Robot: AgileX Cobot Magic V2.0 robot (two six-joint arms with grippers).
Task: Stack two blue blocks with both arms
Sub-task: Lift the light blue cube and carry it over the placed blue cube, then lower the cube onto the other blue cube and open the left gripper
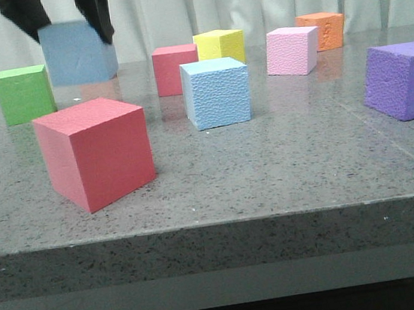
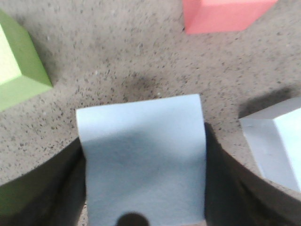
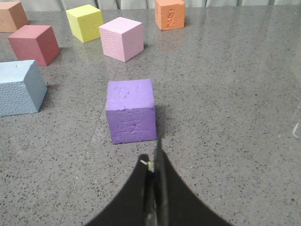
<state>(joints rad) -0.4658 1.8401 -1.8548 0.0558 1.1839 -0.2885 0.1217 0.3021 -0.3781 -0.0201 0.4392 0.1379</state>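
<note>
My left gripper (image 1: 71, 34) is shut on the smoother blue block (image 1: 78, 56) and holds it well above the table at the far left. In the left wrist view the dark fingers (image 2: 63, 188) press both sides of this block (image 2: 141, 155). The pebbly blue block (image 1: 217, 92) stands on the table near the middle; it also shows in the left wrist view (image 2: 277, 141) and the right wrist view (image 3: 19, 87). My right gripper (image 3: 153, 157) is shut and empty, hovering just short of the purple cube (image 3: 130, 110). It is out of the front view.
A large red cube (image 1: 95, 152) stands at the front left and a green cube (image 1: 23, 94) beside the held block. A smaller red cube (image 1: 175, 68), yellow (image 1: 219, 46), pink (image 1: 292, 50) and orange (image 1: 321, 30) cubes line the back. The purple cube (image 1: 403, 79) is at the right edge.
</note>
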